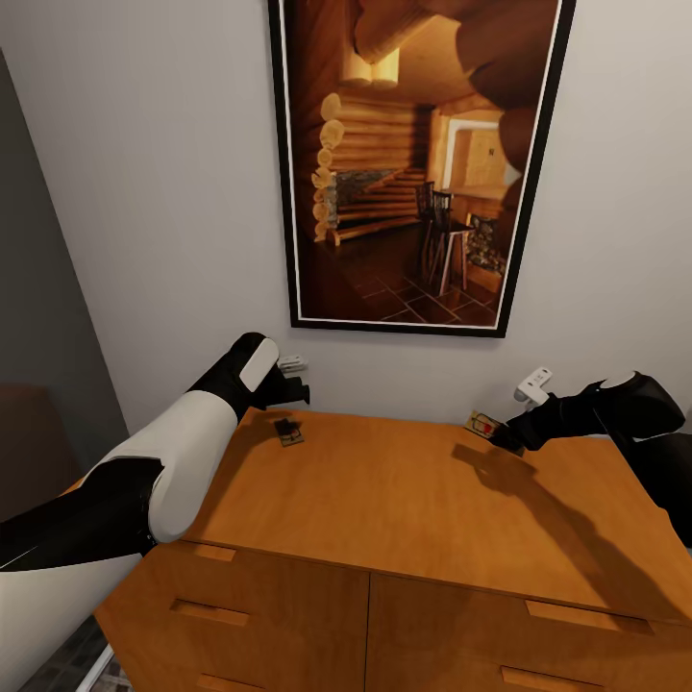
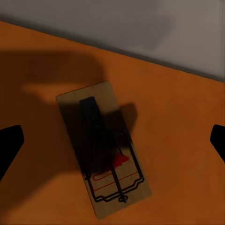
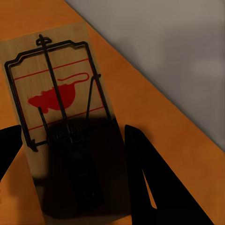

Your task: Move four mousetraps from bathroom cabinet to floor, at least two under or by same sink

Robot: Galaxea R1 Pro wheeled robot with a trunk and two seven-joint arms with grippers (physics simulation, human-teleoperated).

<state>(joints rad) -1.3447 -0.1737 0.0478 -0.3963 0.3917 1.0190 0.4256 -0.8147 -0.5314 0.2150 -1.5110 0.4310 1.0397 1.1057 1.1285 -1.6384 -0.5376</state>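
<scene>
On the cabinet (image 1: 413, 500) worktop, back by the wall, one mousetrap lies flat — under the left arm. Left gripper (image 2: 112, 140) hangs right above its mousetrap (image 2: 104, 149), jaws wide open and empty, board's long axis crossing the gap. Right gripper (image 3: 70, 154) holds the other mousetrap (image 3: 61, 117) up off the top, closed on its edges.

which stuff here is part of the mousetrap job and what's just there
Job: left mousetrap, under the open left claw; right mousetrap, gripped between the right claw fingers; cabinet the left one lies on.
Just there: framed picture.
</scene>
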